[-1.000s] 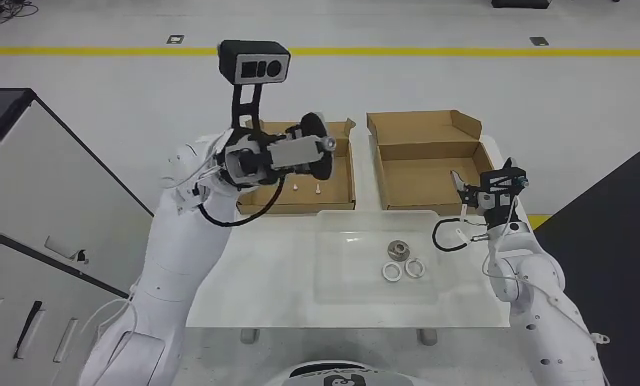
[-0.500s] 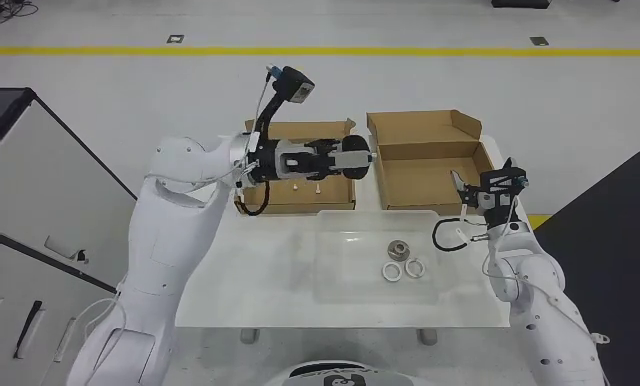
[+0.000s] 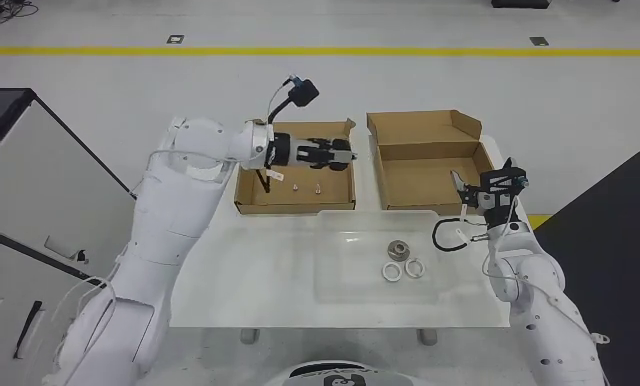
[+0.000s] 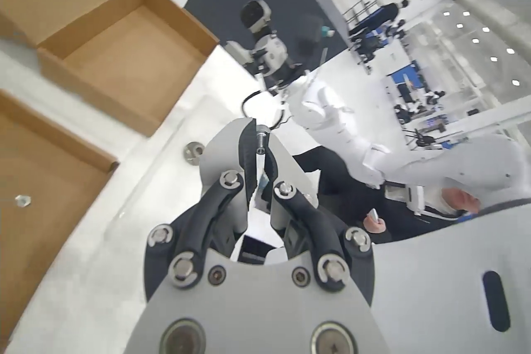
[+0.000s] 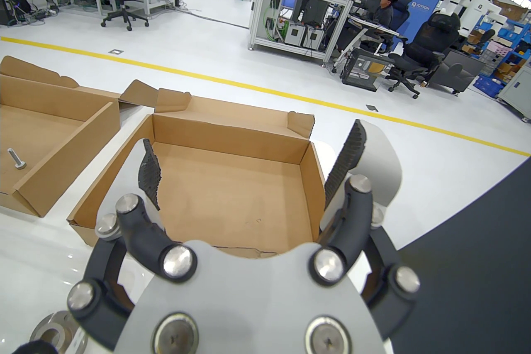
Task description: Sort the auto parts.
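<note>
Left gripper (image 4: 257, 143) clamping 1 bolt (image 4: 261, 136) above left box (image 3: 340, 194), 2 bolts (image 3: 298, 187) lying inside; 3 ring parts (image 3: 399, 250) waiting in tray (image 3: 345, 271); right gripper (image 5: 252, 136) hanging, jaws apart.

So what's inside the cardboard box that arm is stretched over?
Two small bolts lie on the floor of the cardboard box. The left gripper, shut on a third bolt, hangs over the box and hides its far part.
</note>
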